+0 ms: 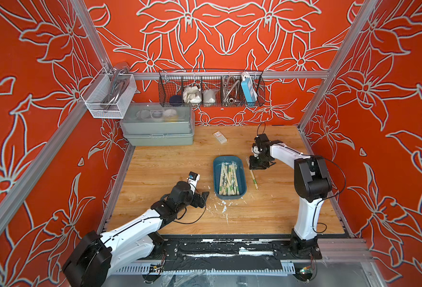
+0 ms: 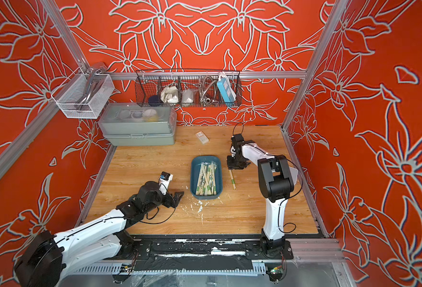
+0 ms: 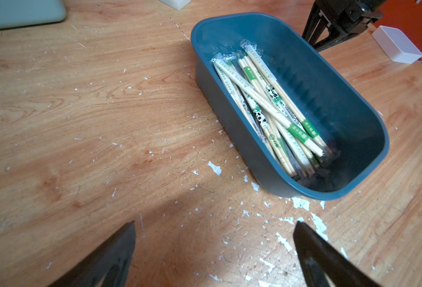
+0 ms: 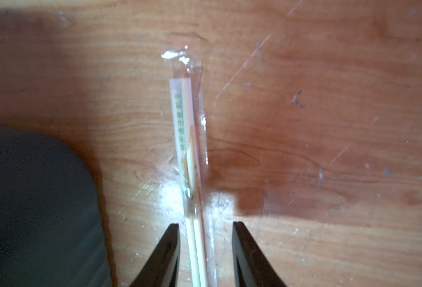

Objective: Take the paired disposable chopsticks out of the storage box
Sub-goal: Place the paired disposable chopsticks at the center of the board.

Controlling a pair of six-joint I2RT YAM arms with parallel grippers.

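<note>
Left hand (image 3: 214,225): released, dark fingers (image 3: 120,248) spread wide, nothing between them, low over the wooden surface (image 1: 167,161). Just ahead of its fingertips, a scatter of white flecks (image 3: 214,167) on the wood.

Ahead of that hand and slightly to its right, near but not touching: the storage box (image 1: 227,159), dark teal, open-topped, flat on the surface. Inside it, the paired disposable chopsticks (image 3: 267,106), heaped lengthwise in clear sleeves, some crossing over others, green bands on several. Heap crowded toward the wall on the left hand's side, with bare floor along the opposite wall.

Between the box and the right hand, just beside the box and apart from it: one sleeved pair (image 1: 253,177), flat on the surface, roughly parallel to the box's long side. One end directly beneath the right hand (image 4: 206,223), the other stretching away from it toward the robot's base in both top views.

Right hand: pointing down at the surface, fingers (image 4: 244,248) parted and straddling that pair, not clamped on it. Clear strip of wood between the sleeve and one finger; other finger close to the sleeve's edge, contact there impossible to tell. Beside this hand in the right wrist view, blurred, the box's dark rounded corner.
</note>
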